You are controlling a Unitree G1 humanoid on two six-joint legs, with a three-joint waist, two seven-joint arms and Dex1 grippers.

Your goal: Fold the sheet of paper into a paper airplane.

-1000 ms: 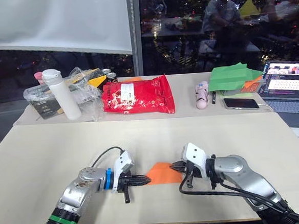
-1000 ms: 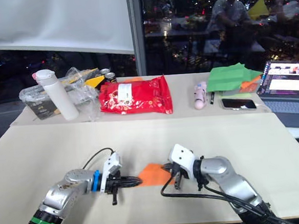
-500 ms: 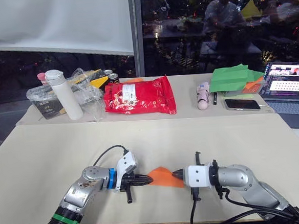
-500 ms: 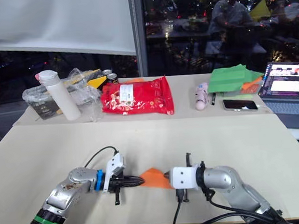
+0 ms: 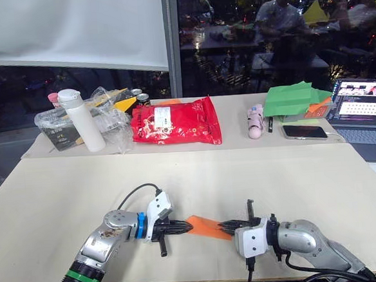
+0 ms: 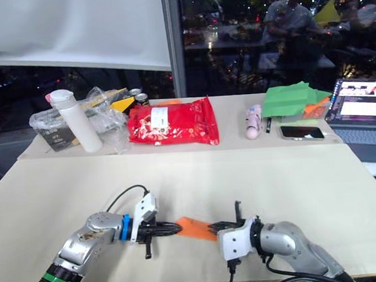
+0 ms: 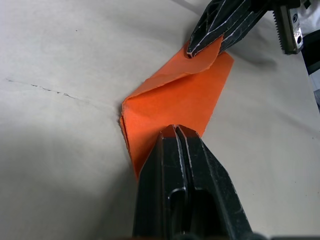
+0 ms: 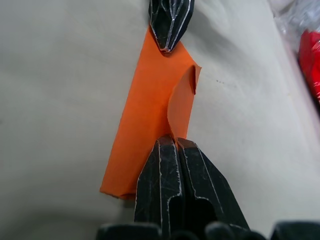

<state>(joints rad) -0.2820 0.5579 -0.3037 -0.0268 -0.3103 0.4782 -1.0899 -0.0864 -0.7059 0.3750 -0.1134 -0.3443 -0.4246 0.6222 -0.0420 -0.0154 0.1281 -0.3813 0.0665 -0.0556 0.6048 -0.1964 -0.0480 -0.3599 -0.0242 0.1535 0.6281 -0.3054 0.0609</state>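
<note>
Pinching opposite ends of the paper airplane [image 5: 208,227], both grippers' fingers look clamped on it, so I'd keep the left gripper [image 5: 185,227] anchoring while the right gripper [image 5: 225,227] creases gently against the counter [image 5: 242,176].

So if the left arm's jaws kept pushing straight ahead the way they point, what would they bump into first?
Beyond the orange paper they already pinch, the left gripper would probably meet the right gripper, which holds the paper's far end, pointing back at it.
</note>
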